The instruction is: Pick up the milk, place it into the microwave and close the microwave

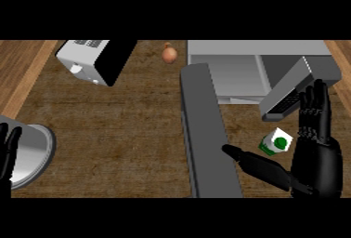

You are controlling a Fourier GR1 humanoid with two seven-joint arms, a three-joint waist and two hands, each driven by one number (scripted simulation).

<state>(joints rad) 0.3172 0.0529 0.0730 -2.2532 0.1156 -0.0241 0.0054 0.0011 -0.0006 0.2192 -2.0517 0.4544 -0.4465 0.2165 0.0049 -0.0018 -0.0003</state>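
- At the far left edge of the head view, the left hand [8, 148] rests with fingers straight and up, holding nothing, beside a round metal pan [35, 153] that sits at the desk's left margin.
- Toward the upper left, a toaster-like grey appliance [93, 59] lies tilted on the wooden desk [116, 130]; an onion [169, 53] sits just right of it, well apart from the task's things.
- Centre: the microwave door [209, 139] swings out wide across the desk, so the microwave [233, 69] stands open; its cavity looks unoccupied.
- Right of the door, the milk [277, 142] stands on the desk, not yet lifted, between the thumb and the straight fingers of the right hand [314, 153]; the hand is spread open and grips nothing.
- Judged progress: grasp, placement and door closing all remain.
- Room: the open door walls the milk's left side, and a tilted grey panel [291, 90] lies close above it; the clearest path probably rises upward, then left into the cavity.
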